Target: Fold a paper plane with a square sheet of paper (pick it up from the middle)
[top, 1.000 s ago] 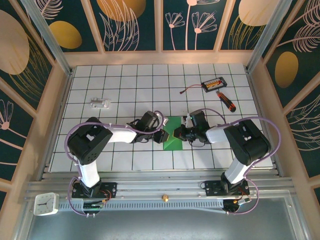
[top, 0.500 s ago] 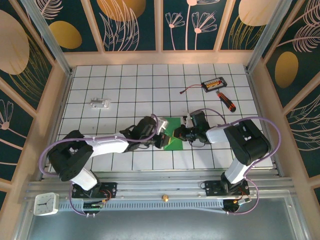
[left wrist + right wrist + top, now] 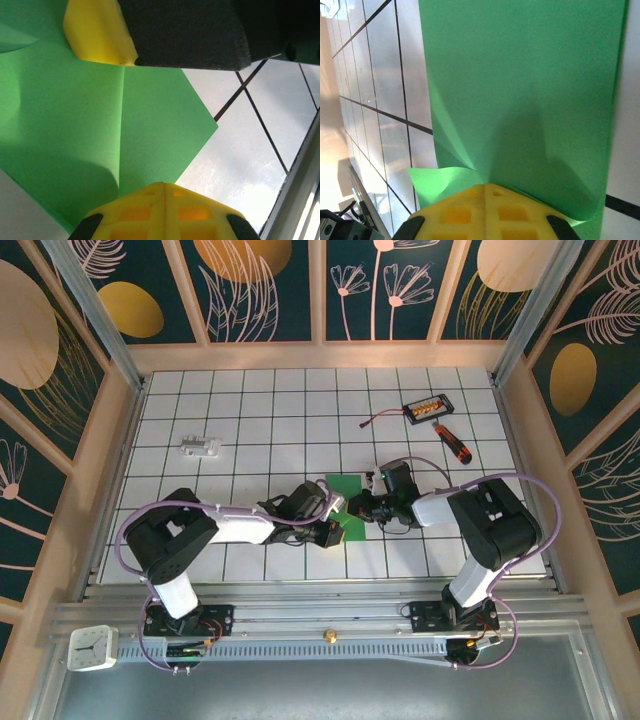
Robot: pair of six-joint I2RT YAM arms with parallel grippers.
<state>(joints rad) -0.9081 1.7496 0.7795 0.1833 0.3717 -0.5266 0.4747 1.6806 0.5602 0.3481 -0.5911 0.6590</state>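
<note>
The square sheet of paper (image 3: 345, 485), bright green and partly folded, lies on the white tiles between my two grippers. In the left wrist view the sheet (image 3: 75, 115) shows a straight crease and a flap curling up at its left. My left gripper (image 3: 336, 523) is shut, and its yellow tips (image 3: 162, 186) meet at the sheet's near edge; the paper is pinched between them. My right gripper (image 3: 360, 506) is shut on the paper (image 3: 520, 75), whose wrinkles run into its closed tips (image 3: 486, 186). One right finger (image 3: 97, 30) rests on the sheet opposite my left gripper.
A small black box with orange parts (image 3: 428, 407) and a black-and-orange screwdriver (image 3: 453, 443) lie at the back right. A small pale part (image 3: 200, 447) sits at the back left. Wooden posts and patterned panels wall the table (image 3: 250, 390).
My left gripper has swung right and nearer onto the paper's near-left edge and has shut. The visible green shape has changed. The right gripper has stayed in place, shut.
</note>
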